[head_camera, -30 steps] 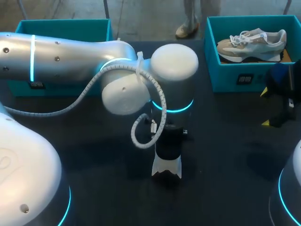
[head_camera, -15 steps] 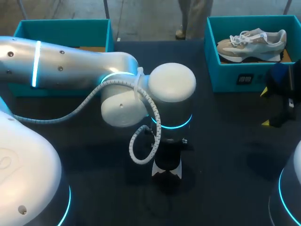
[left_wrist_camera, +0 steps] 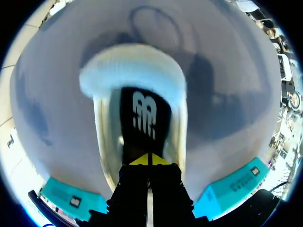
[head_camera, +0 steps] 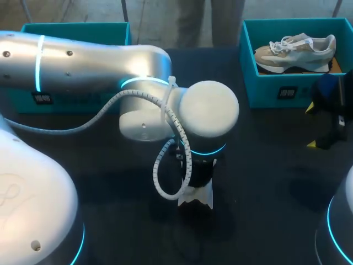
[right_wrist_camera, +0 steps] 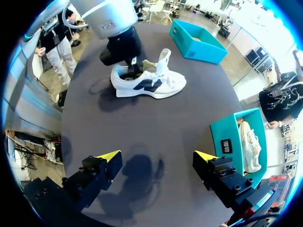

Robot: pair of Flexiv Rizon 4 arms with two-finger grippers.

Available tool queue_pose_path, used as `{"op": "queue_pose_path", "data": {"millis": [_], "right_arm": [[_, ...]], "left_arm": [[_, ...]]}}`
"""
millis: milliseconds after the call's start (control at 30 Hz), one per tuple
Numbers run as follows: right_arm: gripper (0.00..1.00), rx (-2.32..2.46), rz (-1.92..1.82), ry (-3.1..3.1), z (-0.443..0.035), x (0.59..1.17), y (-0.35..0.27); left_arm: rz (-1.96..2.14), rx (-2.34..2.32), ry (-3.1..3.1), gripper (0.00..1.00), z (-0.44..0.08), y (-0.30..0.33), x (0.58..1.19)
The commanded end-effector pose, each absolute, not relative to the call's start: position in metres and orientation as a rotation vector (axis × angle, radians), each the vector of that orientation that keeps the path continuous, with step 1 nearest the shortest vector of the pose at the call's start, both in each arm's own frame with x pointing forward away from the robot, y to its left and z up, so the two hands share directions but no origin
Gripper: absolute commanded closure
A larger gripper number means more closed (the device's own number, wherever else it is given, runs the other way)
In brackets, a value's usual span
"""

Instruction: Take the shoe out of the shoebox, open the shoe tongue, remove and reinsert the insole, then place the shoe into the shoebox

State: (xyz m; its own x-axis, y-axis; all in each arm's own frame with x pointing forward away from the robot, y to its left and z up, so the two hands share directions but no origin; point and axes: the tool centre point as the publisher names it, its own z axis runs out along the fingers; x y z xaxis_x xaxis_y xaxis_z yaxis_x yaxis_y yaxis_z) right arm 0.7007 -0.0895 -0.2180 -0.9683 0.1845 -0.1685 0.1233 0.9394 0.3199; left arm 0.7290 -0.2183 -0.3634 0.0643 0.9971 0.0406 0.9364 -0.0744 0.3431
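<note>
Dark table [head_camera: 265, 165] holds 1 white shoe [right_wrist_camera: 149, 84], left shoebox [head_camera: 71, 30], right shoebox [head_camera: 270, 83]. Left gripper [left_wrist_camera: 147, 160] tips together inside the shoe; right gripper [right_wrist_camera: 156, 155] spread, empty.

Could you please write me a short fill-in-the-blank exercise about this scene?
The gripper inside the white shoe belongs to the ___ arm. The right gripper is ___ and holds nothing. The second shoe lies in a ___ shoebox. Missing: left; open; teal.
</note>
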Motion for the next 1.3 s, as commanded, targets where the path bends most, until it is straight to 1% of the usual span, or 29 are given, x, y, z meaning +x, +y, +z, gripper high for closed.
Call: {"op": "queue_pose_path", "data": {"millis": [33, 300, 333, 367, 400, 433, 467, 500, 1300], "right_arm": [[0.00, 0.234, 0.455, 2.898, -0.219, 0.700, -0.089], [0.00, 0.234, 0.455, 2.898, -0.219, 0.700, -0.089], [0.00, 0.234, 0.455, 2.898, -0.219, 0.700, -0.089], [0.00, 0.234, 0.455, 2.898, -0.219, 0.700, -0.089], [0.00, 0.234, 0.455, 2.898, -0.219, 0.700, -0.089], [0.00, 0.234, 0.455, 2.898, -0.219, 0.700, -0.089], [0.00, 0.234, 0.455, 2.898, -0.219, 0.700, -0.089], [0.00, 0.234, 0.455, 2.898, -0.219, 0.700, -0.089], [0.00, 0.234, 0.455, 2.898, -0.219, 0.700, -0.089]], "left_arm": [[0.399, 2.093, 1.959, 1.00, -0.351, -0.206, 0.738], [0.383, 2.082, 1.937, 1.00, -0.346, -0.212, 0.749], [0.377, 2.081, 1.937, 0.84, -0.345, -0.213, 0.749], [0.374, 2.081, 1.937, 0.65, -0.345, -0.214, 0.749], [0.364, 2.084, 1.933, 0.54, -0.346, -0.215, 0.748], [0.351, 2.084, 1.929, 0.36, -0.346, -0.215, 0.747], [0.347, 2.091, 1.922, 0.04, -0.345, -0.216, 0.745], [0.348, 2.102, 1.909, 0.00, -0.346, -0.217, 0.744], [0.290, 2.128, 1.949, 0.00, -0.347, -0.212, 0.748]]}}
